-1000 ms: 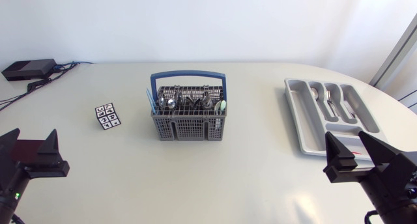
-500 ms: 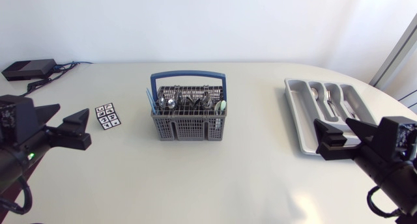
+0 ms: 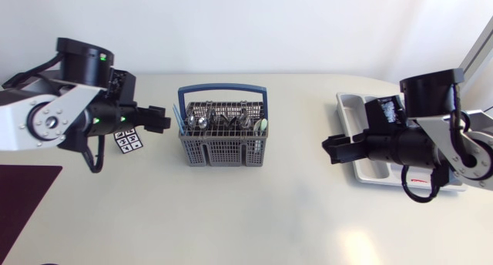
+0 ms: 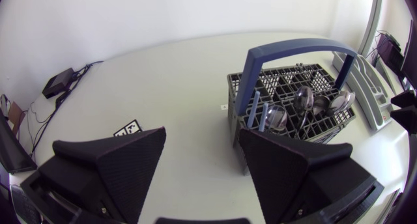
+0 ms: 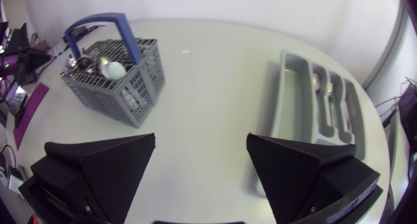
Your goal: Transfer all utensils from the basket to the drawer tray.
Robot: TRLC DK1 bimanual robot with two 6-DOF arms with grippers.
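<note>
The left claw (image 4: 202,136) and the right claw (image 5: 202,138) both gape wide and hold nothing, spoons (image 3: 202,120) sit in the basket (image 3: 223,145) on the surface (image 3: 269,211), and the right arm (image 3: 416,142) hides half the drawer tray (image 3: 350,112).

L arm (image 3: 58,120) up, jaws wide, empty | R arm (image 3: 435,140) up, jaws wide, empty

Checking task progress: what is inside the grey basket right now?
The basket holds several spoons with bowls up, slim blue handles and a pale rounded utensil end. Their lower parts are hidden behind the mesh walls and dividers, so an exact count is not possible.
</note>
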